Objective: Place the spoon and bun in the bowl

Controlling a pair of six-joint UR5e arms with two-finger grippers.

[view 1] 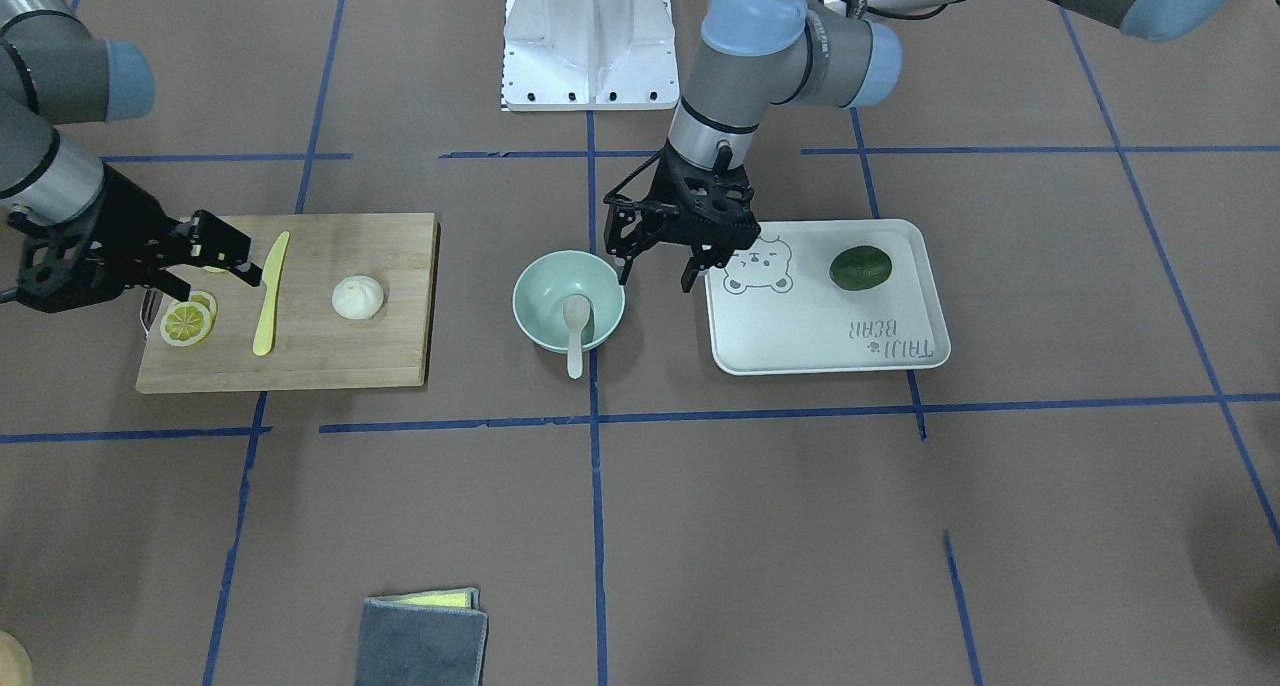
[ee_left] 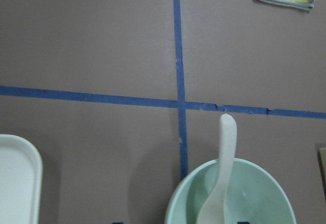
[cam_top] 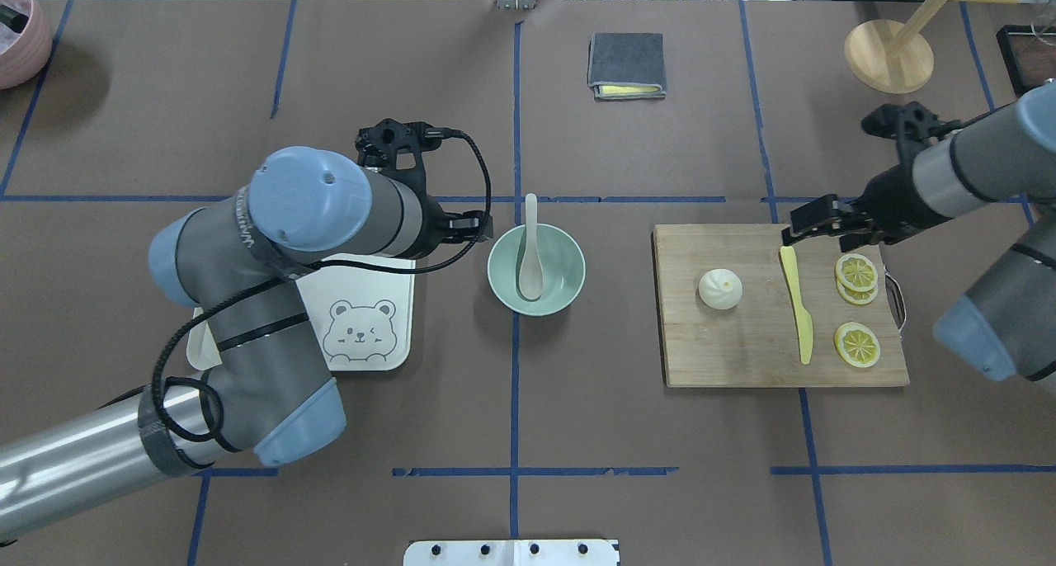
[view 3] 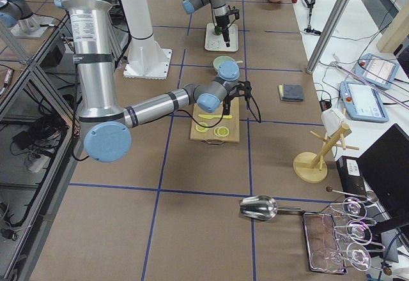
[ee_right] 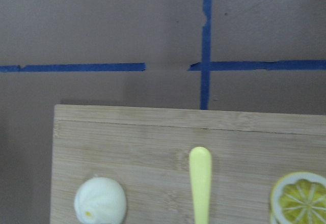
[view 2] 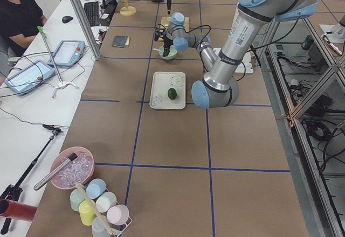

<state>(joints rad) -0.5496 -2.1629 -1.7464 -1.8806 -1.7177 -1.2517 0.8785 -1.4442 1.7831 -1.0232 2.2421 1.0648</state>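
The pale beige spoon lies in the mint-green bowl, scoop down and handle out over the rim; it also shows in the overhead view and the left wrist view. The white pleated bun sits on the wooden cutting board, also seen overhead and in the right wrist view. My left gripper hangs open and empty between the bowl and the tray. My right gripper is open and empty above the board's end with the lemon slices, away from the bun.
A yellow plastic knife and lemon slices lie on the board beside the bun. A white bear-print tray holds a dark green avocado. A folded grey cloth lies near the far table edge.
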